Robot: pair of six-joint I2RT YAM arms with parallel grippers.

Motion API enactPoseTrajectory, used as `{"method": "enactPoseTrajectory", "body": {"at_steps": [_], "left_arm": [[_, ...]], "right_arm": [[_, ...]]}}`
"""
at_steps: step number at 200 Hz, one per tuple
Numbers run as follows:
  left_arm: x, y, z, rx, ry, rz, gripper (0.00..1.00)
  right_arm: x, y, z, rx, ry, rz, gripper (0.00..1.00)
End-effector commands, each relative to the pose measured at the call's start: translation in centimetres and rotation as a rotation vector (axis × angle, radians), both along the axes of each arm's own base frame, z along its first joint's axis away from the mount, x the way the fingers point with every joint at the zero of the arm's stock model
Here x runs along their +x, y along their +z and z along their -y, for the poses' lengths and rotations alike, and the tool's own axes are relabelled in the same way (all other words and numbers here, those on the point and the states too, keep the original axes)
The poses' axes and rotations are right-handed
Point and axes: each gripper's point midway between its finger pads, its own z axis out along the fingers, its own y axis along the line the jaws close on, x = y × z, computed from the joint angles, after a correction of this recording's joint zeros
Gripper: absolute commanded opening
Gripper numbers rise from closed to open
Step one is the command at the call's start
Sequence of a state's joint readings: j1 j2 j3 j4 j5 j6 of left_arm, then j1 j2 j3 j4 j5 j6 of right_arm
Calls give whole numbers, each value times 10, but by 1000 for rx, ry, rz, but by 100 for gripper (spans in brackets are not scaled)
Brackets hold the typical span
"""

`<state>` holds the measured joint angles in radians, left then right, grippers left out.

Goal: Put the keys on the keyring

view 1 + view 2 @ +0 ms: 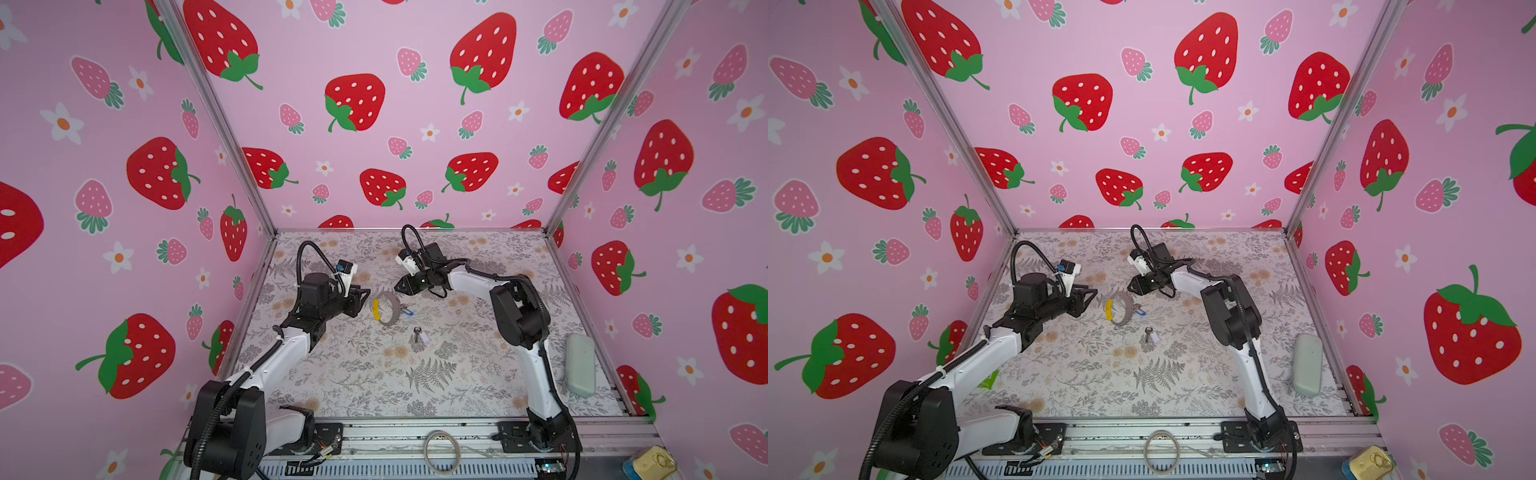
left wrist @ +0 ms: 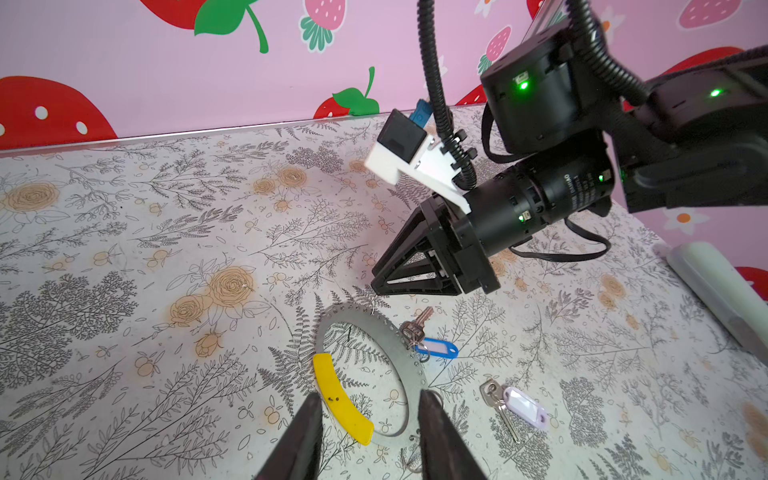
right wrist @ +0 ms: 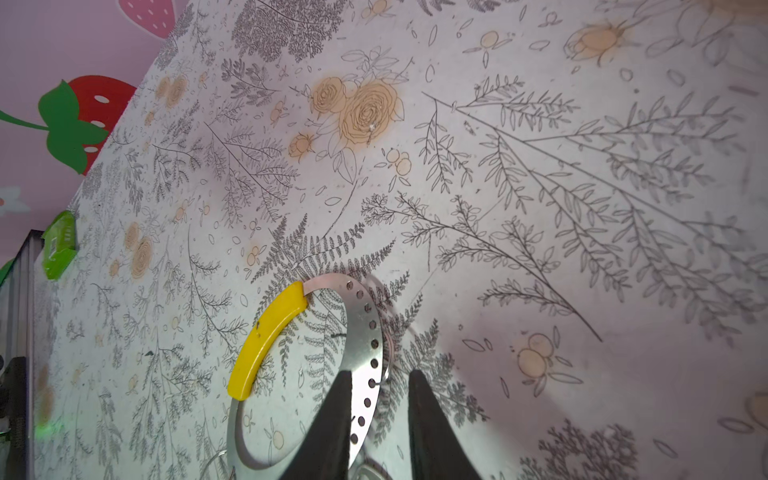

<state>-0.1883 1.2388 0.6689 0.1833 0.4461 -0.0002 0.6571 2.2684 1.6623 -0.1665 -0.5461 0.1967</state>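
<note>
Between left gripper (image 2: pixel 368 409) and right gripper (image 1: pixel 397 286), keyring (image 2: pixel 338 395) lying flat, keys (image 2: pixel 438 348) beside.

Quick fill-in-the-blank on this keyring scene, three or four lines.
The flat grey perforated metal keyring has one curved section coloured ____.
The small metal key beside its rim carries a ____ plastic tag.
The other key, lying apart from the ring, carries a pale ____ tag.
In a top view, the pale green oblong case sits at the ____ edge of the floral table.
Missing: yellow; blue; lilac; right.

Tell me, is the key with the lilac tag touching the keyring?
Apart. The left wrist view shows the lilac-tagged key lying clear of the keyring, with bare table between them.
</note>
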Motion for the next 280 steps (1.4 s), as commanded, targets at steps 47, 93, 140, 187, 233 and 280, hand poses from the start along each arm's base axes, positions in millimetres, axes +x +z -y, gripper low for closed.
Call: {"method": "enactPoseTrajectory", "body": {"at_steps": [47,93,140,187,233,280], "left_arm": [[4,7,5,-2,-24,21,40],[-9,-24,14,88,-89,-103,40],[-7,-52,24,65,-71,-257,40],[5,-49,27,37,-28,-269,40],[3,-40,20,54,-1,-229,41],[2,-38,16,69,7,-210,42]], "right_arm": [[0,-4,-5,16,-10,-69,24],[-10,9,11,-56,38,6,25],[-43,33,48,-106,106,153,25],[-100,30,48,-89,227,-8,25],[-112,12,34,-86,180,-202,25],[-116,6,24,-50,137,-338,26]]}}
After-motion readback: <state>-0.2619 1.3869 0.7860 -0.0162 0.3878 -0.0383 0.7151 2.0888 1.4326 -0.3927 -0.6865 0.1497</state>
